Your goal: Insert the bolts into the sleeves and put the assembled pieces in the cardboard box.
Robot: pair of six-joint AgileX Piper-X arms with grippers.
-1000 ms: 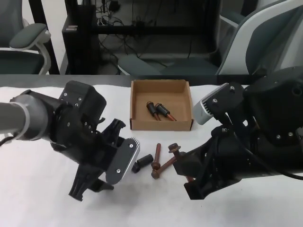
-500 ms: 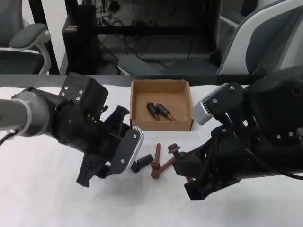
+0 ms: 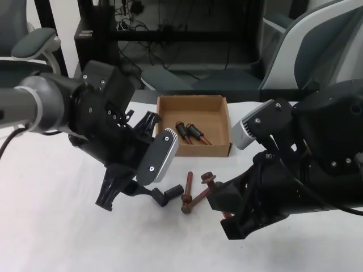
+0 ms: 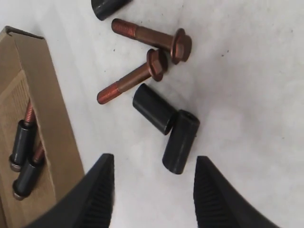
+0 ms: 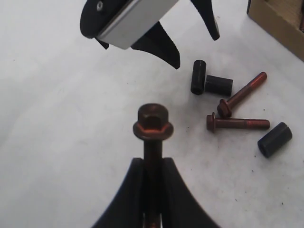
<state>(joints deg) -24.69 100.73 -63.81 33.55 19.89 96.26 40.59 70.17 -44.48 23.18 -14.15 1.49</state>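
Cardboard box: two sleeved bolts inside. Left jaws wide open and empty, shifted toward the box since 1 s ago, now over two smooth black cylindrical sleeves on the white counter. Right jaws unmoved, clamped on a coppery hex-flange bolt. Two loose bolts lie beside the sleeves.

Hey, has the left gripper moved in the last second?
Yes. In the high view the left gripper has shifted farther up the bench toward the box, and now sits right beside the loose sleeves.

No legible text, labels or numbers.
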